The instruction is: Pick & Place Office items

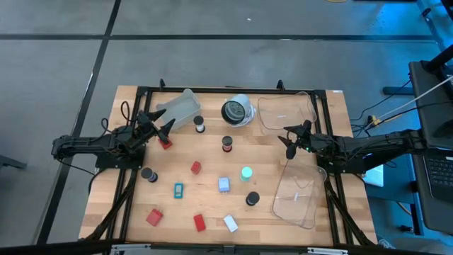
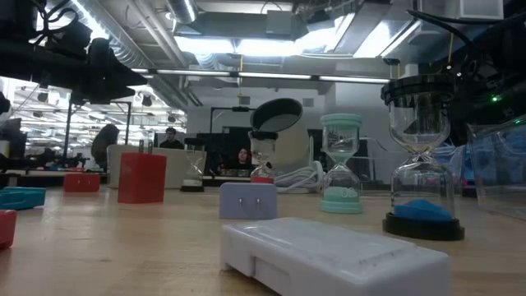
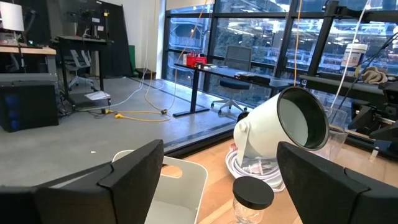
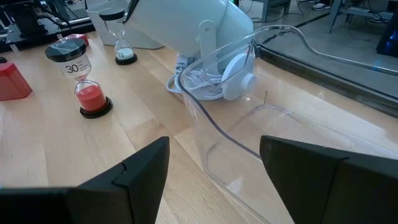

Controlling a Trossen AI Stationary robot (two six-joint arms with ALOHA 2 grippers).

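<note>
The office items lie scattered on the wooden table [image 1: 134,99]. They include red blocks [image 1: 196,168] [image 1: 154,216], a teal block [image 1: 179,190], a pale-blue block [image 1: 224,185] and a white block [image 1: 231,223]. Small sand timers with dark caps [image 1: 227,144] [image 1: 246,173] stand upright on their bases. My left gripper [image 1: 161,122] hovers open at the table's left, with a red block [image 1: 164,144] just beside it. My right gripper [image 1: 287,140] hovers open at the right, between two clear trays. In the wrist views both grippers [image 3: 217,180] [image 4: 214,168] have nothing between their fingers.
A whitish bin [image 1: 180,110] and a white-and-black round object [image 1: 237,111] sit at the far edge. One clear tray [image 1: 287,113] lies far right, another [image 1: 297,198] near right. The table's black frame rails [image 1: 127,198] run along both sides. Open wood lies around the middle items.
</note>
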